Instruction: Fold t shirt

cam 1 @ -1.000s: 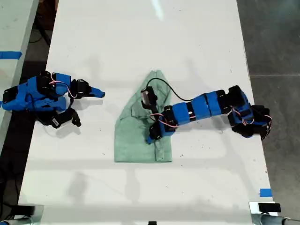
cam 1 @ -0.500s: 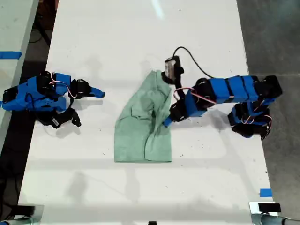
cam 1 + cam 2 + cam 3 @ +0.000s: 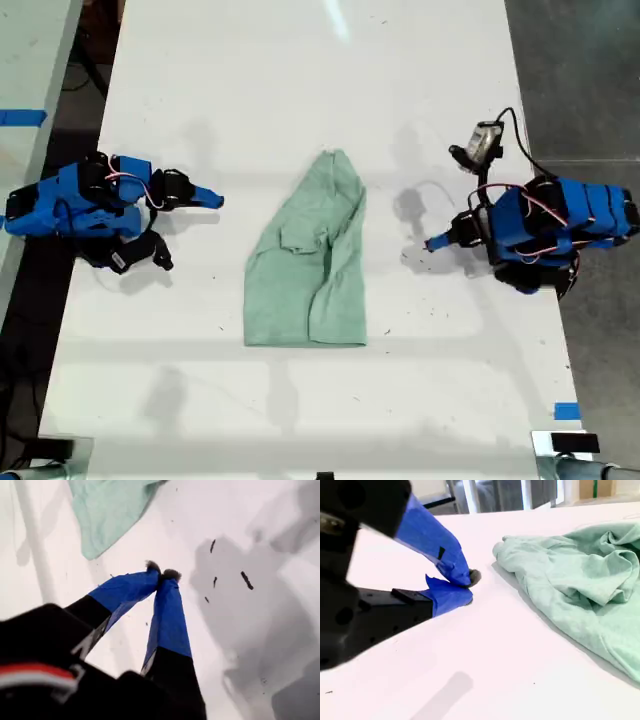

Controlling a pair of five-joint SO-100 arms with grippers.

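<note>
The t shirt (image 3: 305, 265) is pale mint green and lies in the middle of the white table (image 3: 300, 90), narrowing to a point at the far end with a wide straight hem nearer the camera. My first gripper (image 3: 432, 243) is shut and empty, hovering apart from the shirt toward the exterior view's right. The first wrist view shows its tips (image 3: 162, 573) together over bare table, with a shirt (image 3: 107, 510) corner beyond. My second gripper (image 3: 212, 198) rests low at the exterior view's left. It (image 3: 467, 587) is shut with nothing held, a short gap from the shirt (image 3: 575, 580).
Small dark specks (image 3: 245, 580) mark the table under my first gripper. A blue tape piece (image 3: 566, 410) sits at the table's edge at the exterior view's lower right. A second table with blue tape (image 3: 22, 117) stands at the exterior view's left, with dark floor (image 3: 590, 80) on the right.
My first arm let go of the shirt and pulled back toward the exterior view's right, lifting away. The shirt's fold is still raised and rumpled. The second arm has not moved.
</note>
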